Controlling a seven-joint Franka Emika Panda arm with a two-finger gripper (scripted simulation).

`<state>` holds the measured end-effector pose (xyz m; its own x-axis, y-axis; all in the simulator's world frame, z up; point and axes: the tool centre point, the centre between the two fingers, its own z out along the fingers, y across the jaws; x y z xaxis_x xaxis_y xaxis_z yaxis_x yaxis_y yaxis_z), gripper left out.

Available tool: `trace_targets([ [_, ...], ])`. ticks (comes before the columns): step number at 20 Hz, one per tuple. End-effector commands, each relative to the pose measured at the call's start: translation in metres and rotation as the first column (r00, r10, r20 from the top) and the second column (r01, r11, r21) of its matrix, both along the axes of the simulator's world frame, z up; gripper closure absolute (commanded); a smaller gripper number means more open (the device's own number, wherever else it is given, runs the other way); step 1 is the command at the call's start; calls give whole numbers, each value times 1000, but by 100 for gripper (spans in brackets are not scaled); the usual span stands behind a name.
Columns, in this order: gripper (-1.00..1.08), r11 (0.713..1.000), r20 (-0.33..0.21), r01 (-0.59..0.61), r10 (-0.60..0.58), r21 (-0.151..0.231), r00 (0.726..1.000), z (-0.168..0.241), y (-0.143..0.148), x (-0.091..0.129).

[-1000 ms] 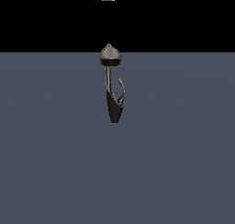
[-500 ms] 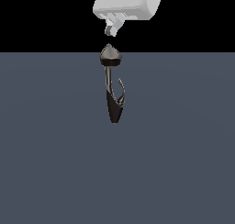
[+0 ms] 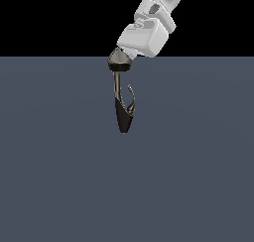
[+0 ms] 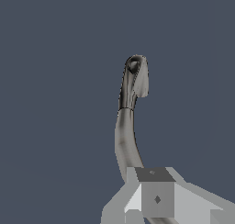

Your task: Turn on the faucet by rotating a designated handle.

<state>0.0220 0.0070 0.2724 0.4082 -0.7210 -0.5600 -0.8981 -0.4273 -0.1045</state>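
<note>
Slate-grey floor fills the lower part of the exterior view under a black band, and I count one faucet on it, just left of frame centre. Its grey cone cap sits at the top, a thin shiny stem runs down from it, and the black tapered body narrows to a point below. One handle, a slim curved silver lever, hooks upward from the body on the exterior view's right, beside the stem.

I see one arm, white and blocky, slanting down from the upper right of the frame. Its gripper is at the cone cap, the white housing just above and right of it. The fingers are hidden there, so I cannot tell how far the jaws are open or whether they have hold of anything.

From the wrist view, the faucet appears as one long curved shape over the grey floor, with part of the gripper in pale grey blocks at the lower edge, overlapping the near end.
</note>
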Motion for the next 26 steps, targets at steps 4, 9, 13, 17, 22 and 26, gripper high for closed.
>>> trace_targets([
  [4,108,988,-69,141,-137,60,988,-39,-9,27],
  [9,108,966,-122,240,-228,96,966,-68,-15,44],
  [13,108,948,-152,296,-277,114,949,-84,-19,53],
  [17,108,936,-171,329,-306,124,936,-94,-21,58],
  [22,108,933,-176,338,-314,127,933,-97,-22,59],
  [26,108,936,-171,329,-307,125,936,-94,-21,58],
])
